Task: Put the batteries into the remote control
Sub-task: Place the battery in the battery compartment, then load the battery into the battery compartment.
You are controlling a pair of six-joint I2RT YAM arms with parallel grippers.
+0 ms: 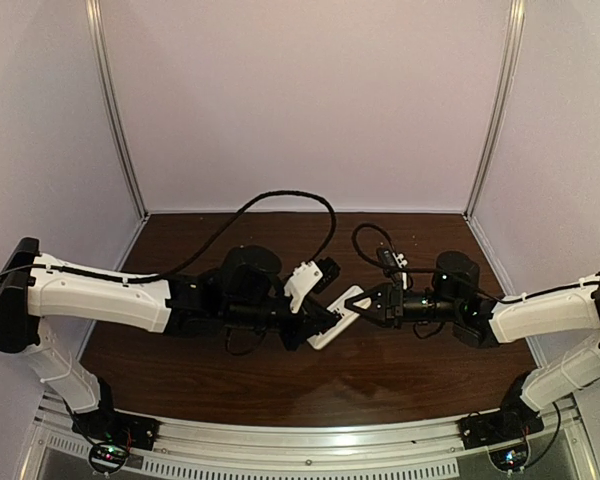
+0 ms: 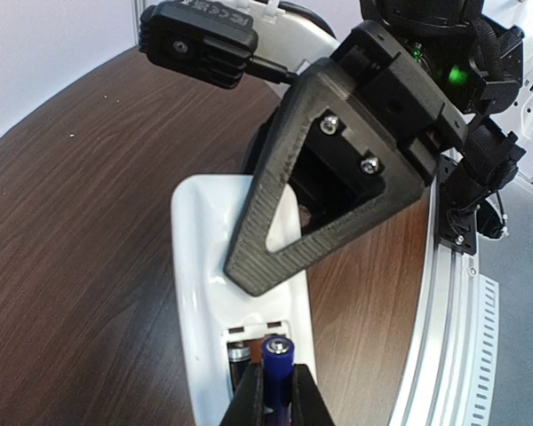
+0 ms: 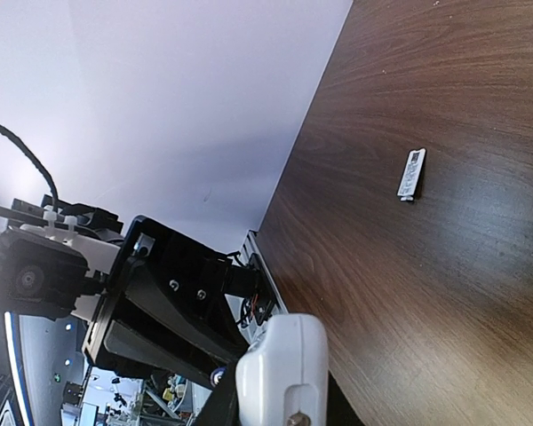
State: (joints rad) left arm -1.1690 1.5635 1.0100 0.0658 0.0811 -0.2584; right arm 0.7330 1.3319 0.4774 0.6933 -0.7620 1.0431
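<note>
The white remote control (image 2: 195, 266) is held above the table with its battery bay facing up. My right gripper (image 3: 280, 404) is shut on its end; one of its black triangular fingers (image 2: 320, 195) lies across the remote. One battery (image 2: 238, 355) lies in the bay's left slot. My left gripper (image 2: 278, 380) is shut on the second bluish-purple battery (image 2: 279, 355), silvery tip forward, right over the bay's right slot. In the top view the two grippers meet at mid-table, left (image 1: 320, 312) and right (image 1: 358, 303), with the remote (image 1: 330, 330) between them.
A small white flat rectangular piece (image 3: 411, 174), maybe the bay's cover, lies alone on the dark wood table (image 1: 400, 380). White walls enclose the back and sides. A metal rail (image 1: 310, 440) runs along the near edge. Black cables (image 1: 280, 200) trail behind the arms.
</note>
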